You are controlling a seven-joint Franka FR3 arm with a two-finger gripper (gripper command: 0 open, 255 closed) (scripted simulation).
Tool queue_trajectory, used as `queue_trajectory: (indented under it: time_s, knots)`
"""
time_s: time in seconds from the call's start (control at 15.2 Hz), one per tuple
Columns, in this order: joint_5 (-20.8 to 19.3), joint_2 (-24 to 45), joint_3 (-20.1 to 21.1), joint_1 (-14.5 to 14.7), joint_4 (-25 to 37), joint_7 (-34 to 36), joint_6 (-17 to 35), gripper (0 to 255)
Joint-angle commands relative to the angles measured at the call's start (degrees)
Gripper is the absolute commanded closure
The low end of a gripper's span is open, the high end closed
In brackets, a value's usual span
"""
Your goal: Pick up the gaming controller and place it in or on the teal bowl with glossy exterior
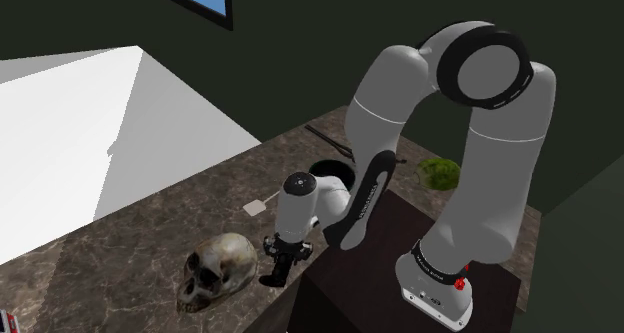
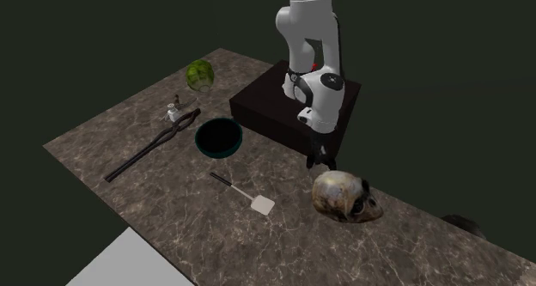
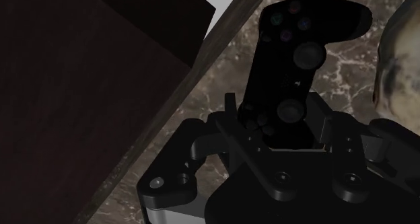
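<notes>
I've got the gripper (image 3: 279,125) clenched on one handle of the black gaming controller (image 3: 296,48), low over the tabletop (image 2: 129,138) between stand (image 2: 258,104) and skull (image 1: 215,269). I judge this end-grip leaves its body free for lowering into the teal bowl (image 2: 197,136).

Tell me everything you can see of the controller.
The controller is an all-black gamepad with two thumbsticks and a cluster of face buttons, its face toward the wrist camera. The claw clasps one end between its fingers; the other end points away. It is over the marbled counter, beside the skull. Whether it rests on the counter or is lifted, I cannot tell.
</notes>
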Motion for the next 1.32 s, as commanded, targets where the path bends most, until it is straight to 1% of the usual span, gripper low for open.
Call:
queue_trajectory:
  time_s: [0.0,0.2,0.4,0.59,0.73,0.86,0.99,1.12,1.25]
  knots:
    - [3.16,-2.27,3.67,-2.98,-0.88,-2.5,-1.61,255]
    - [8.05,-5.34,8.62,-6.89,-1.98,-6.25,-3.56,255]
    - [13.9,-8.58,13.7,-10.69,-2.93,-10.59,-5.53,255]
    - [20.81,-12.1,18.61,-14.07,-3.68,-15.61,-7.58,255]
    - [25.96,-14.65,21.43,-15.77,-4.03,-19.3,-9.08,255]
    - [31.26,-17.33,23.54,-16.74,-4.24,-23.08,-10.75,255]
    - [36.28,-20.07,24.74,-16.91,-4.3,-26.65,-12.61,255]
    - [40.59,-22.74,25.0,-16.36,-4.22,-29.7,-14.64,255]
    - [44.03,-25.26,24.68,-15.45,-4.05,-32.15,-16.79,255]
